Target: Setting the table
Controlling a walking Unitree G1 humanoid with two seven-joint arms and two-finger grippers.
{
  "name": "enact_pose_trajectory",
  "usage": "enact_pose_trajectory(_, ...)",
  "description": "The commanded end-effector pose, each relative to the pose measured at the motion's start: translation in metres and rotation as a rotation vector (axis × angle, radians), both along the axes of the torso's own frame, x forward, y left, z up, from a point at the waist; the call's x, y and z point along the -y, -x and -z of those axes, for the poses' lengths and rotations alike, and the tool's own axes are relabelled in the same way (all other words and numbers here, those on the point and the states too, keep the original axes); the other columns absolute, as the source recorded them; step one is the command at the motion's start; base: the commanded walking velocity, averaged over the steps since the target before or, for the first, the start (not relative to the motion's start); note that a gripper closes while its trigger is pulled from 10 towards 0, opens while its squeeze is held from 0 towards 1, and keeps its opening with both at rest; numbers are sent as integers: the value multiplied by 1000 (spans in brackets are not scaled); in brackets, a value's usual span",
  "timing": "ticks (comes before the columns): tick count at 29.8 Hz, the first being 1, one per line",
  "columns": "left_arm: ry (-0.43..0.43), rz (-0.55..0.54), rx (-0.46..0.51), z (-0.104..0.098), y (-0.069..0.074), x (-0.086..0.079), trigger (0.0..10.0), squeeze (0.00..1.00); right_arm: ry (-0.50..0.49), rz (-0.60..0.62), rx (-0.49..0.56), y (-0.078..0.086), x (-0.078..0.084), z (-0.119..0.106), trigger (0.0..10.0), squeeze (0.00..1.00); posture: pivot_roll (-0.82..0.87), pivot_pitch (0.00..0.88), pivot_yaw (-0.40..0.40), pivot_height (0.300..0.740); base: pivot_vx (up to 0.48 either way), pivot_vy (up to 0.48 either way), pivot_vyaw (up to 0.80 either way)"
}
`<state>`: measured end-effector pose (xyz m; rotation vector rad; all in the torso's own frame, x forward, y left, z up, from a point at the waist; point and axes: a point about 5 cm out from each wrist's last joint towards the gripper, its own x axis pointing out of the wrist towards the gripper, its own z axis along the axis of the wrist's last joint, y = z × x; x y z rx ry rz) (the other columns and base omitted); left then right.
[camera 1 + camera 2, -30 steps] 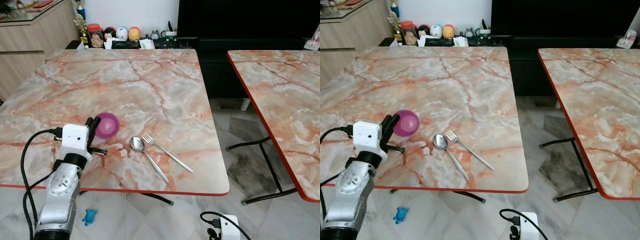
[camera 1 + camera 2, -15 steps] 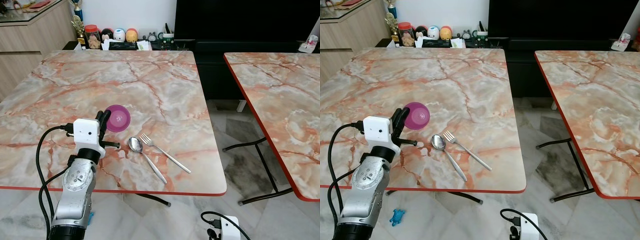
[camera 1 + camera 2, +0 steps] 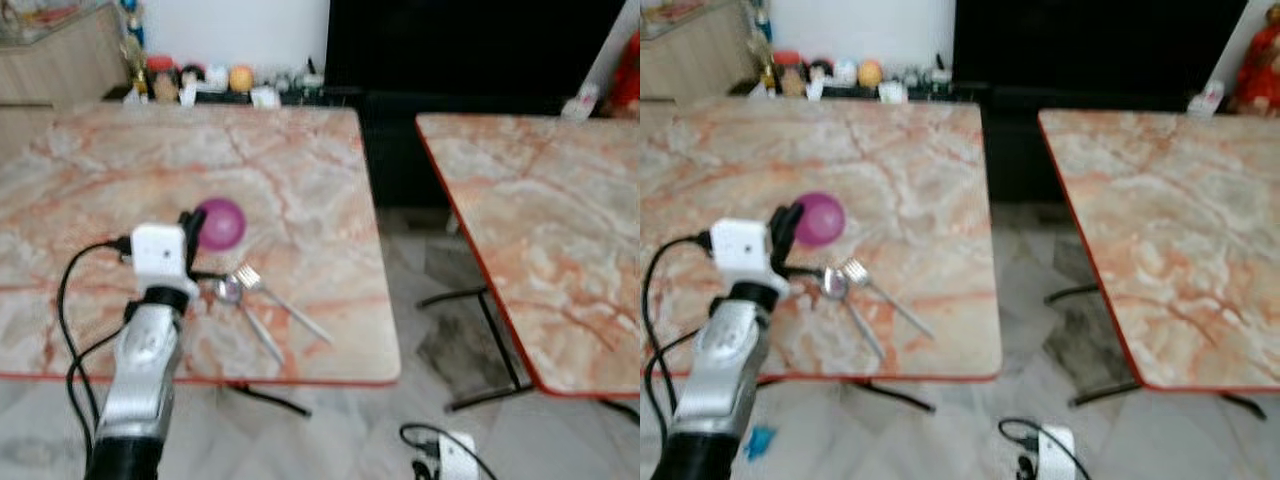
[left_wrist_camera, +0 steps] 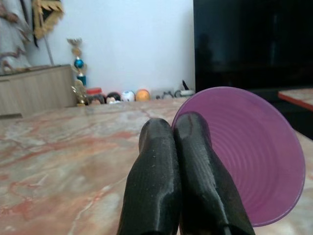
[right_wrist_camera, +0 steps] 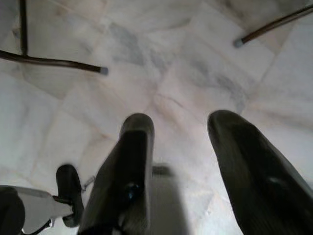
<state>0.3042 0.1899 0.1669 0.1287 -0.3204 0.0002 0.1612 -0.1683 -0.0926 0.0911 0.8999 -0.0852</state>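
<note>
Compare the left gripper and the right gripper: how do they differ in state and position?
The left gripper has its two fingers pressed together, while the right gripper has its fingers spread apart. The left gripper is raised over the table, next to the purple cup; the right gripper hangs low, pointing at the floor. The left gripper is at work, and the right gripper holds nothing. Both have two long black fingers.

Second marble table (image 3: 540, 230) well apart, small toys (image 3: 240, 78) along the dark shelf.
</note>
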Motion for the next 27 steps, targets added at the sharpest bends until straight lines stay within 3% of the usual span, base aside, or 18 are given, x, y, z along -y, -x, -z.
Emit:
enact_pose_trajectory(1,-1,17,8,-2,-2,8,10000,0,8,33,-2,4,9,1,10000,0,97,0,-21,740,0,-341,0)
enact_pose_trajectory(17,0,20,-7,-3,-10,11,10000,0,13,7,-1,3,9,0,10000,0,98,0,-21,740,0,-340,0)
enact_pose_trajectory(27,-44,6,-17,-3,-10,2,10000,0,14,-4,-5,3,10,0,10000,0,105,0,-23,740,0,-340,0)
